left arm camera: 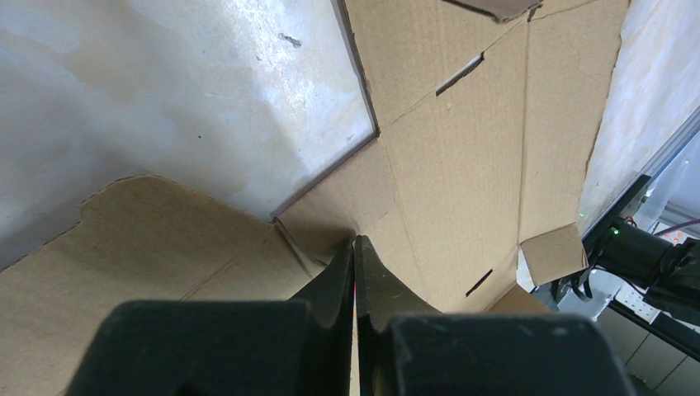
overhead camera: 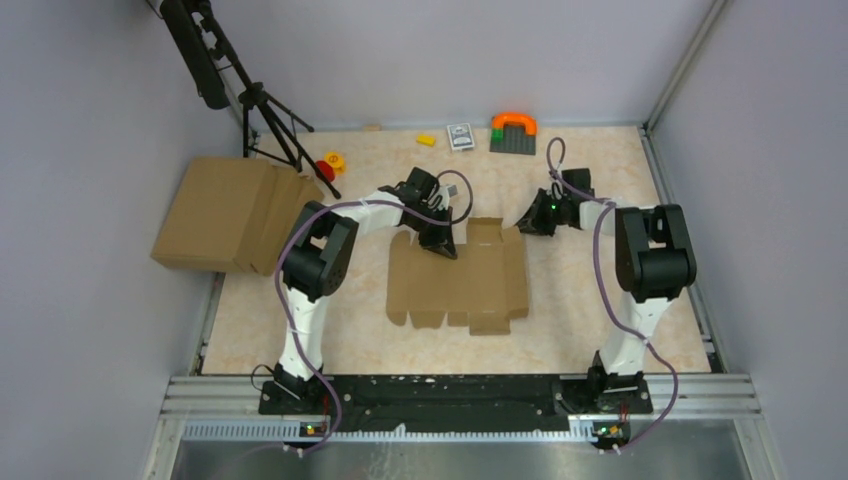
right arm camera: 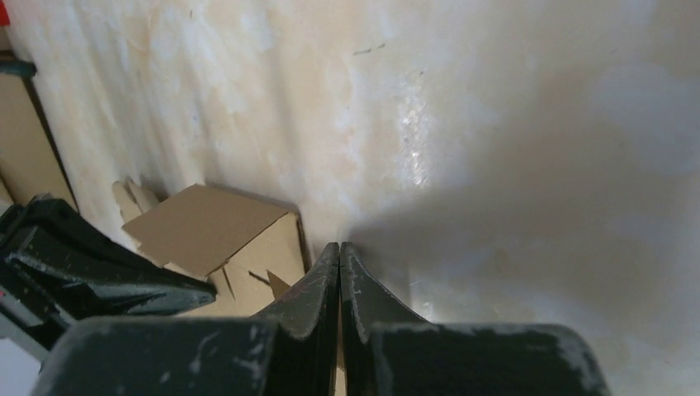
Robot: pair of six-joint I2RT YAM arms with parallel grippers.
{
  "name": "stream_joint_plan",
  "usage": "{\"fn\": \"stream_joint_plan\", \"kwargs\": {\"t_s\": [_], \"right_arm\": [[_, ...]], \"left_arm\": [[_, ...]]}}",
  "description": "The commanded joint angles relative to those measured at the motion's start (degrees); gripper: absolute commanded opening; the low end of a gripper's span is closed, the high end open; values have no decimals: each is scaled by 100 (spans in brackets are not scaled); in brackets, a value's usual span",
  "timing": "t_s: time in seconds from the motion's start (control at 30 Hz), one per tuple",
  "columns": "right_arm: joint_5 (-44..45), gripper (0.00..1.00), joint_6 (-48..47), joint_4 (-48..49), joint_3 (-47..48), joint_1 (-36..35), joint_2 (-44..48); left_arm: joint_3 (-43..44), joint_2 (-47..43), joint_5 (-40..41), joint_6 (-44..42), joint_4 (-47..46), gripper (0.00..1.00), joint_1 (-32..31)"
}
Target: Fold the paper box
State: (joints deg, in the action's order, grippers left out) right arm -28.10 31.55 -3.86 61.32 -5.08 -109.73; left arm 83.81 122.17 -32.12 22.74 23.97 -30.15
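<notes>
On counter (overhead camera: 600,330) left edge: pile of flat cardboard (overhead camera: 225,215), overhanging the edge. Counter centre: paper box (overhead camera: 460,285), mostly flat, far-right flap raised. Left claw (overhead camera: 445,245) clenched, nothing between fingers, tips at box's far-left panel. Right claw (overhead camera: 527,224) clenched, empty, just beside box's far-right corner. Far edge: dark grey baseplate with orange arch (overhead camera: 513,132).
</notes>
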Motion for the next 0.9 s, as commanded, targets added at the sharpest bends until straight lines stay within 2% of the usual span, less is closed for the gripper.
{"fn": "stream_joint_plan", "kwargs": {"t_s": [0.0,0.33,0.7,0.87], "right_arm": [[-628,0,-96,217,78,17,46],[-654,0,-741,-374,181,-110,420],[-125,0,-1054,-865,174,-283,909],[434,0,-1340,-1208,111,-525,1058]], "left_arm": [[78,217,459,-226,82,0,3],[77,202,527,-220,117,0,8],[75,193,531,-209,126,0,2],[83,201,550,-196,126,0,2]]}}
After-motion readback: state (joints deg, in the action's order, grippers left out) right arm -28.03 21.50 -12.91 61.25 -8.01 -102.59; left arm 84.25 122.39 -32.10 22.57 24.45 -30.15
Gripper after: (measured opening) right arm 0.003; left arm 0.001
